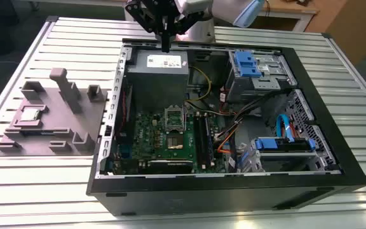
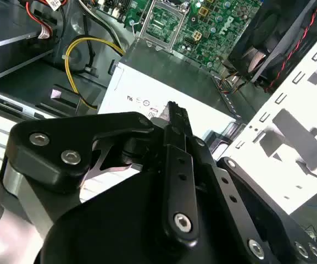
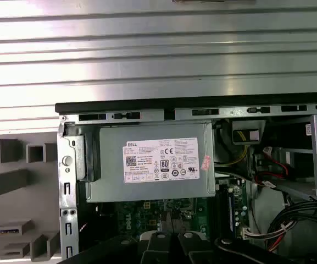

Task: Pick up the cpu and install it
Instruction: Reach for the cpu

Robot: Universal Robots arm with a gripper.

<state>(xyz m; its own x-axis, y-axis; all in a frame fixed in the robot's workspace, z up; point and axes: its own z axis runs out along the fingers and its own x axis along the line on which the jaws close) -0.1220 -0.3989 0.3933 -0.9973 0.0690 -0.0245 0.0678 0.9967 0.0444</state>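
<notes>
Slatted metal surface (image 1: 43,200) carries an open computer case (image 1: 234,195) and, at its 9 o'clock in the exterior view, a grey fixture tray (image 1: 87,124). The cpu (image 1: 30,114) lies flat in that tray, untouched. The gripper (image 1: 166,46) hangs over the case's 12 o'clock edge, above the power supply box (image 1: 157,78). Its fingers are pressed together, holding nothing, well apart from the chip.

Risks as I judge them:
- You go down on the tray with the fingers closed and shove the chip.
- You clip the tall tray post (image 1: 65,88) near it.
- A tilted grasp drops it over the board.
- At the socket (image 1: 175,117), a skewed or wrongly turned chip would bend contacts. Its frame is open.
</notes>
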